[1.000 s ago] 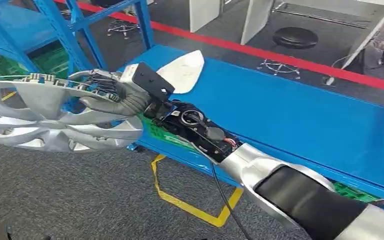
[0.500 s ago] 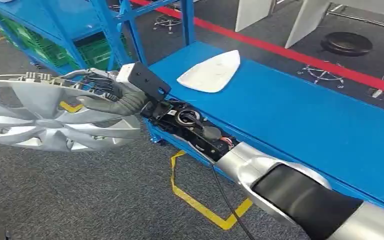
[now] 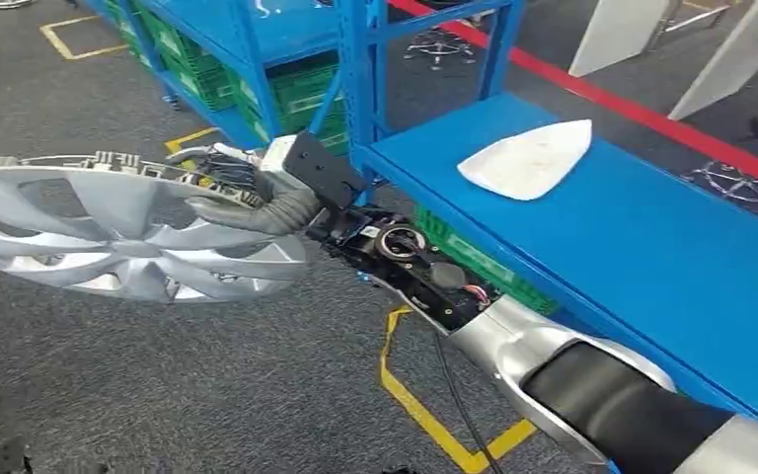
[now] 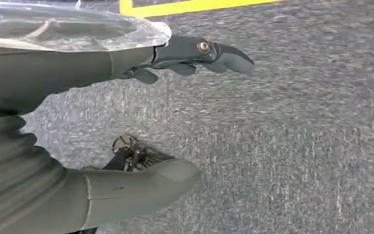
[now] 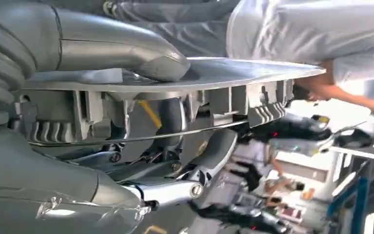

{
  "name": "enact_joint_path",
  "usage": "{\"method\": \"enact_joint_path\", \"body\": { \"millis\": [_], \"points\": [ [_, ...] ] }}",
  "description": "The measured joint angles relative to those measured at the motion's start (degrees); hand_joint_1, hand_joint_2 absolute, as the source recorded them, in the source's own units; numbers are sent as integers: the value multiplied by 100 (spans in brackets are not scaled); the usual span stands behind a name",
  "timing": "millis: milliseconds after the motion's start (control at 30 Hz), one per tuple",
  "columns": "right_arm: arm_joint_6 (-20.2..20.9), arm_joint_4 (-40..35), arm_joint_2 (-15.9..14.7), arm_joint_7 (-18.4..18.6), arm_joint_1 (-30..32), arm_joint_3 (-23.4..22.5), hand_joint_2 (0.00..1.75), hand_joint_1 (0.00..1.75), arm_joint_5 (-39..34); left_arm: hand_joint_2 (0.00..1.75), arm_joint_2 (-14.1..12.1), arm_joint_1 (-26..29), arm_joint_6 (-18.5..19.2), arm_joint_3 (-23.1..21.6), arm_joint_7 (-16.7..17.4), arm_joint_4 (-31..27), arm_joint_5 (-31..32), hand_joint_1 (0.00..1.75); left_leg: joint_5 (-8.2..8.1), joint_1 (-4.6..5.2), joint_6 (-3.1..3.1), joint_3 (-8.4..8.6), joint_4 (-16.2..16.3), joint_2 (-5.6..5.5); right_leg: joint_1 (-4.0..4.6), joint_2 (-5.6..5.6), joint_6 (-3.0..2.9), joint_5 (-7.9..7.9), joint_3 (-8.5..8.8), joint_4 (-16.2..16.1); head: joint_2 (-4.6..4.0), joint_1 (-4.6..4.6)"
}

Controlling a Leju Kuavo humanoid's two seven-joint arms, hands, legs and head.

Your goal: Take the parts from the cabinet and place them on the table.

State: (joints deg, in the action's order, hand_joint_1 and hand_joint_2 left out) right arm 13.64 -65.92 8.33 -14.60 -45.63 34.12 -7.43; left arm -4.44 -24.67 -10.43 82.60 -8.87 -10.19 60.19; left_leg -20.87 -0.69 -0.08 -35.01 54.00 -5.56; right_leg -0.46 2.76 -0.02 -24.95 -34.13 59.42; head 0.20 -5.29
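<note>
Silver hubcap (image 3: 123,232) gripped at rim by right hand (image 3: 257,193), held over grey floor beside blue table (image 3: 651,257). White part (image 3: 528,158) laid on table. Left hand (image 4: 126,122) empty, fingers spread.

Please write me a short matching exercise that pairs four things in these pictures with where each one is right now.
Things:
1. silver hubcap
2. white part
3. green crates
4. yellow tape

Places:
A. on the grey floor
B. on the blue table top
C. held by the right hand, out over the floor
D. on the blue rack's shelves

Pairs: 1-C, 2-B, 3-D, 4-A
</note>
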Motion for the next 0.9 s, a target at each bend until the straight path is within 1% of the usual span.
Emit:
{"method": "enact_joint_path", "body": {
  "millis": [33, 67, 100, 133, 167, 200, 233, 267, 300, 333, 367, 400, 433, 467, 500, 533, 567, 600, 633, 667, 700, 733, 767, 800, 833, 867, 900],
  "points": [
    [0, -20, -20, -4, 1, -7, 175, 175, -2, 175, 11, -4, 0, 0, 0, 0, 0, 0, -1, 3, -27, -41, 20, -58, -48, 408, -14, 16, 105, -228, 0, 4],
    [0, -57, -20, -9, -1, -9, 175, 175, -11, 175, 11, -27, 0, 0, 0, 0, 0, 0, 17, 9, -63, -104, 60, -153, -81, 382, 6, -8, 174, -378, 0, 46],
    [-2, -85, -33, 2, 26, -13, 175, 175, -18, 175, 11, -25, 4, 0, 0, 0, 0, 0, 49, -43, -112, -137, 34, -215, -36, 320, -2, -7, 162, -337, 0, 41],
    [-2, -114, -44, 15, 46, -15, 175, 175, -22, 175, 2, 0, 9, 0, 0, 0, 0, 0, 67, -59, -160, -142, 6, -312, -7, 240, -31, -14, 174, -337, 0, 20],
    [-2, -153, -44, 48, 49, -13, 175, 175, -26, 175, 2, 28, 13, 0, 0, 0, 2, 0, 85, -62, -197, -147, -2, -393, -19, 163, -67, 6, 206, -379, 0, 13],
    [-13, -197, -46, 85, 49, -11, 175, 175, -28, 175, -5, 50, 13, 0, 0, 4, 2, 0, 43, -78, -200, -165, 34, -292, -64, 65, -105, 33, 261, -439, 0, 15],
    [-22, -223, -48, 109, 53, -13, 175, 175, -37, 175, -6, 49, 13, 0, 2, 7, 2, 0, -82, -14, -230, -259, 243, 138, -43, -4, -129, 45, 286, -469, 0, 70],
    [-28, -260, -57, 114, 53, -17, 175, 175, -52, 175, -15, 29, 13, 0, 0, 7, 0, 0, -300, -18, -264, -485, 678, 364, -18, -100, -156, 45, 285, -472, 0, 105],
    [-33, -295, -65, 114, 58, -20, 175, 175, -72, 175, -18, 18, 13, 0, 0, 7, 0, 0, -527, -31, -288, -768, 1239, 468, -4, -189, -163, 40, 284, -471, 0, 105],
    [-44, -304, -70, 116, 62, -20, 175, 175, -79, 175, -9, 23, 13, 0, -2, 9, 0, 0, -671, -38, -303, -996, 1675, 506, -1, -277, -169, 32, 284, -471, 0, 107],
    [-46, -319, -74, 122, 73, -20, 175, 175, -79, 175, 7, 36, 13, 0, -2, 9, 0, 0, -698, -45, -314, -1125, 1909, 520, 0, -360, -174, 21, 285, -470, 0, 114],
    [-48, -343, -83, 131, 93, -17, 175, 175, -79, 175, 13, 48, 13, 0, -2, 9, 0, 0, -618, -50, -318, -1106, 1856, 525, 0, -441, -169, 13, 289, -470, 0, 116],
    [-55, -361, -94, 142, 102, -17, 175, 175, -79, 175, 13, 53, 13, 0, -2, 9, 0, 0, -431, -54, -315, -939, 1525, 539, 1, -521, -161, 5, 290, -468, 0, 116],
    [-57, -389, -96, 151, 104, -18, 175, 175, -77, 175, 7, 52, 13, 0, -2, 9, 0, 0, -174, -53, -307, -628, 940, 593, 1, -595, -143, -9, 295, -464, 0, 116],
    [-57, -405, -96, 153, 102, -17, 175, 175, -79, 175, 2, 48, 13, 0, -4, 9, 0, 0, 15, -43, -293, -326, 424, 735, 1, -648, -126, -25, 309, -459, 0, 118],
    [-57, -446, -96, 155, 103, -17, 175, 175, -79, 175, 2, 32, 13, 0, -6, 9, 0, 0, 24, 4, -259, -101, -6, 1038, 34, -713, -92, -53, 317, -457, 0, 122],
    [-57, -466, -105, 155, 94, -22, 175, 175, -81, 175, 4, 22, 13, 0, -7, 9, 0, 0, 61, 42, -181, -94, -1, 931, 61, -756, -65, -72, 318, -453, 0, 114],
    [-57, -479, -105, 155, 98, -20, 175, 175, -81, 175, 7, 21, 13, 0, -7, 9, 0, 0, 41, 50, -139, -103, 18, 852, 55, -800, -35, -89, 336, -457, 0, 94],
    [-57, -490, -105, 157, 101, -20, 175, 175, -83, 175, 0, 26, 13, 0, -7, 9, 0, 0, 29, 64, -118, -108, 22, 798, 56, -853, -5, -108, 366, -461, 0, 81],
    [-57, -492, -107, 157, 100, -20, 175, 175, -83, 175, -7, 35, 13, 0, -7, 9, 0, 0, 26, 73, -84, -102, 10, 726, 55, -921, 27, -128, 399, -473, 0, 83],
    [-66, -514, -107, 162, 101, -20, 175, 175, -83, 175, -22, 41, 11, 0, -9, 9, -2, 0, 39, 16, -38, -54, -20, 664, 34, -884, 73, -183, 390, -450, 0, 83],
    [-68, -525, -118, 168, 103, -17, 175, 175, -81, 175, -20, 39, 11, 0, -20, 9, -2, 0, 27, 14, -21, -39, -23, 610, 9, -603, 90, -309, 315, -270, 0, 81],
    [-70, -533, -127, 168, 101, -20, 175, 175, -81, 175, -22, 25, 11, 0, -26, 9, -2, 0, 24, 17, 48, -32, -20, 573, 6, -432, 87, -511, 154, 112, 0, 68],
    [-79, -536, -144, 164, 106, -22, 175, 175, -83, 175, -22, 14, 11, 0, -31, 9, -2, 0, 23, 19, 57, -30, -19, 504, 3, -343, 94, -749, -113, 665, 0, 57],
    [-94, -536, -151, 164, 114, -22, 175, 175, -83, 175, -22, 17, 11, 0, -33, 9, -2, 0, 19, 26, 63, -29, -15, 434, 7, -298, 103, -926, -371, 1171, 0, 44],
    [-98, -536, -157, 160, 134, -22, 175, 175, -83, 175, -20, 27, 11, 0, -33, 9, -4, 0, 16, 35, 68, -25, -13, 355, 7, -283, 106, -997, -573, 1528, 0, 44],
    [-101, -536, -162, 162, 157, -17, 175, 175, -81, 175, -22, 37, 11, 0, -35, 9, -9, 0, 14, 38, 69, -18, -11, 270, 7, -283, 97, -917, -636, 1569, 0, 46]
  ]
}}
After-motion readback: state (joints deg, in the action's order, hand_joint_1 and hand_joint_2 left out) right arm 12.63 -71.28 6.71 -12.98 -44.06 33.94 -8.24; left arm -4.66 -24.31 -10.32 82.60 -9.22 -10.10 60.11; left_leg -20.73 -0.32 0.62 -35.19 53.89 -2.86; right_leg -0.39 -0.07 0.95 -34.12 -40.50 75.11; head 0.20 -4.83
